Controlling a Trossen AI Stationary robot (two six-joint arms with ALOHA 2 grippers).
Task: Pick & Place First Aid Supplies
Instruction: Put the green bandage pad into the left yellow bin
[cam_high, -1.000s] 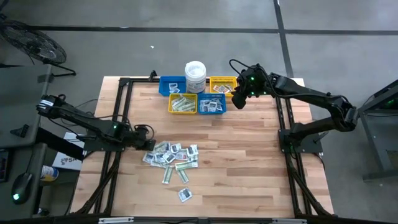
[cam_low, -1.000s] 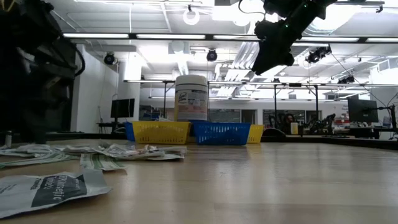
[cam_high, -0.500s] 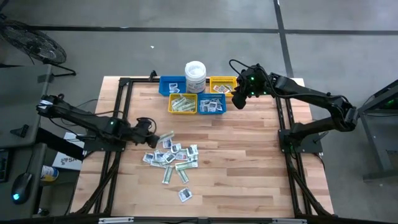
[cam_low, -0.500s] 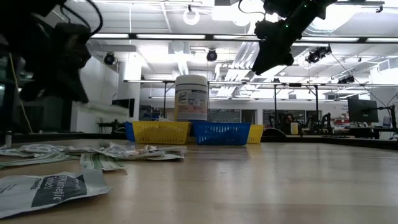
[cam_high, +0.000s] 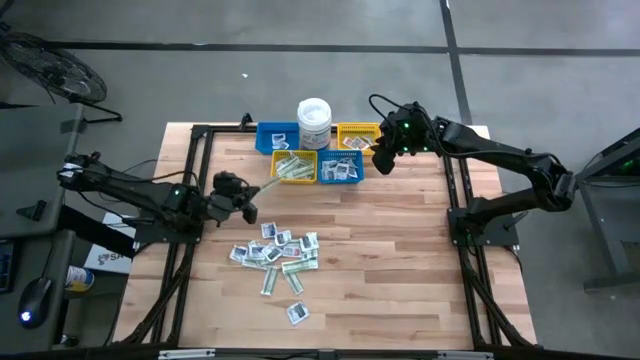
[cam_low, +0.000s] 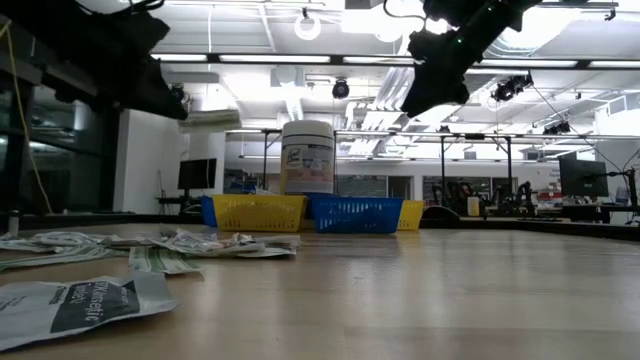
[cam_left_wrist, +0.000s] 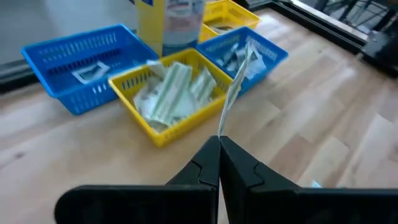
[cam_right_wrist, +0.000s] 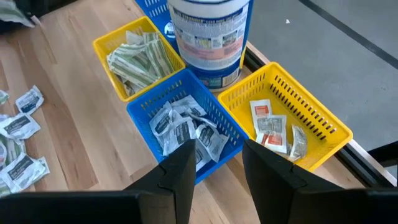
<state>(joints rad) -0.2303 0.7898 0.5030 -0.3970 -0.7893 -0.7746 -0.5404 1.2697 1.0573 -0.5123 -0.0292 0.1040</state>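
Grey concrete floor (cam_high: 300, 60) around wooden counter (cam_high: 400, 250); white wall (cam_low: 150, 160), fluorescent ceiling lights (cam_low: 260, 58) (long strips), dark monitor (cam_low: 578, 177) far back.

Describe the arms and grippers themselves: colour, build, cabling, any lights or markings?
Both arms are dark, slim and multi-jointed, with small green lights on their links. The left gripper and right gripper each have two matte black, flat, tapered fingers. A black cable loops over the right arm near its wrist. No markings legible.
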